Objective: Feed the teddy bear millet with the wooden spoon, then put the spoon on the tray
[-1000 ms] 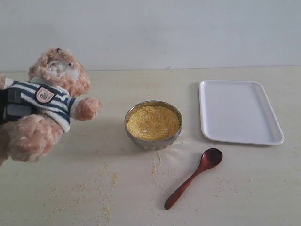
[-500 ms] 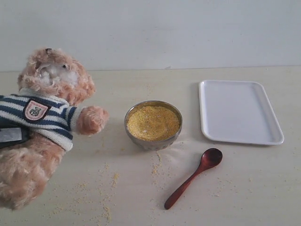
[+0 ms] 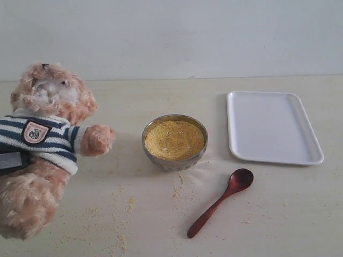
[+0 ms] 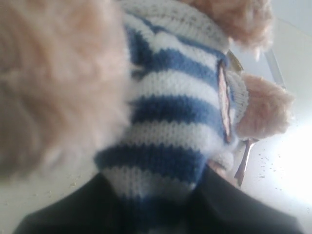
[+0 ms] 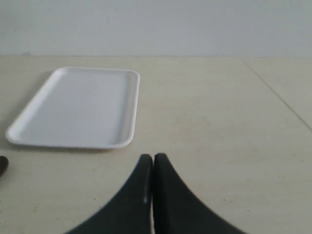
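The teddy bear stands nearly upright at the left of the table, one paw reaching toward the metal bowl heaped with millet. My left gripper is shut on the bear's striped shirt; only a dark bit of it shows at the exterior view's left edge. The wooden spoon lies flat on the table in front of the white tray. My right gripper is shut and empty, well above the table, apart from the spoon.
Loose millet grains are scattered on the table in front of the bowl and the bear. A pale wall runs behind the table's far edge. Bare tabletop lies beside the tray.
The bear, held by my left gripper, has swung from a tilted pose to nearly upright and shifted left and lower in the exterior view. Bowl, spoon and tray have not moved.
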You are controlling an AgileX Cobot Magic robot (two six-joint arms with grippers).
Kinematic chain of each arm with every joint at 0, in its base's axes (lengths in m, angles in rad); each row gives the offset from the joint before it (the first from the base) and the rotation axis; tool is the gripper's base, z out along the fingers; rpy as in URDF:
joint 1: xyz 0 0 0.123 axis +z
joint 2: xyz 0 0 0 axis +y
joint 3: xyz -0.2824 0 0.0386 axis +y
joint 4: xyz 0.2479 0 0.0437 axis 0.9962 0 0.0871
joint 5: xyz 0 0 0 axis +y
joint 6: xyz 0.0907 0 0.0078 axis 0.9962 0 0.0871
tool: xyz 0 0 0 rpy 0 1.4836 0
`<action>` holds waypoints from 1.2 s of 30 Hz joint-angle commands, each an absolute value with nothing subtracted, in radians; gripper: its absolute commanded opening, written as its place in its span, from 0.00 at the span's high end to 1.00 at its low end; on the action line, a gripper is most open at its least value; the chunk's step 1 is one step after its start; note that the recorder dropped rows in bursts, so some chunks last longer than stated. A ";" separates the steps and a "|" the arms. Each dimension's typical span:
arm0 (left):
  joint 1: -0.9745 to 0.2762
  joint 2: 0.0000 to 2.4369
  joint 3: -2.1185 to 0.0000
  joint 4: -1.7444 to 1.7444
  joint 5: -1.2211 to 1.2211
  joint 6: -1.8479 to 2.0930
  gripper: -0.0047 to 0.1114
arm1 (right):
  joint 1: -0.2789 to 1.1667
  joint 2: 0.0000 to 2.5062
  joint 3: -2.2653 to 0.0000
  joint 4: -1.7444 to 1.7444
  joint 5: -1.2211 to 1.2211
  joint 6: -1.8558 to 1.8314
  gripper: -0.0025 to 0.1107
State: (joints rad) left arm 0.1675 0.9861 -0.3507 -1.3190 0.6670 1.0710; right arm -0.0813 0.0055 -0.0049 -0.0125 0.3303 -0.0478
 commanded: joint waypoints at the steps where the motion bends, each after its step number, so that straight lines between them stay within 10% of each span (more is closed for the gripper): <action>1: 0.170 0.980 -0.302 -1.434 0.631 1.126 0.92 | -0.087 0.000 0.000 -0.104 0.318 -0.120 0.98; 23: 0.170 1.226 -0.269 -1.707 0.721 1.496 0.92 | -0.087 0.000 0.000 -0.072 -0.378 0.273 0.98; 36: 0.170 1.405 -0.269 -1.744 0.834 1.662 0.92 | -0.087 0.000 -0.030 -0.607 -0.618 1.457 0.98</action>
State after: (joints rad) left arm 0.1682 1.3928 -0.2716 -1.7237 0.8019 1.6446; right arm -0.0813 0.0032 -0.0015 -0.2909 -0.5095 1.2880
